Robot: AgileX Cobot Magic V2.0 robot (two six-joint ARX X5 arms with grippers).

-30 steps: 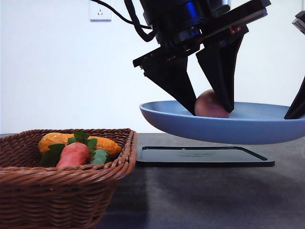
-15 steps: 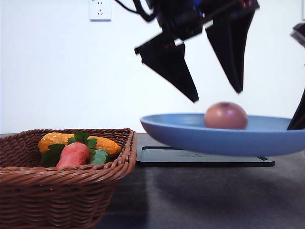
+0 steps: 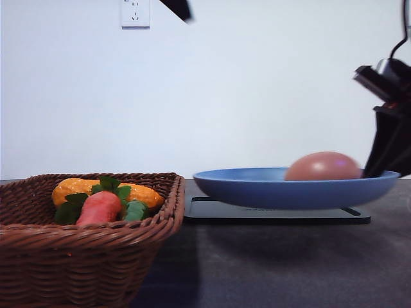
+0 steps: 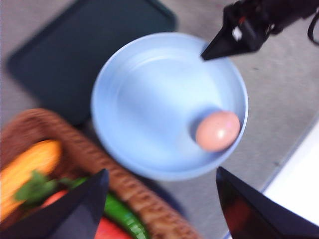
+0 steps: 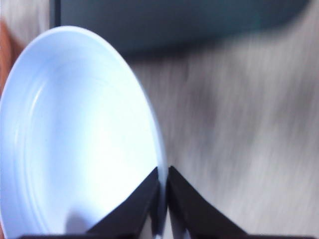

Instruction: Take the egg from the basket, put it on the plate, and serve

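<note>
Egg (image 3: pixel 323 167) now rests free in the plate (image 3: pixel 257 190), lower right; left gripper (image 4: pixel 159 206) has lifted away, jaws spread and empty, while right gripper (image 5: pixel 163 191) pinches the rim, ready to serve.

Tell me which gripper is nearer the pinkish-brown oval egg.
Right. The right gripper pinches the round light-blue plate at its rim, close beside the egg; the left gripper hangs open well above it.
</note>
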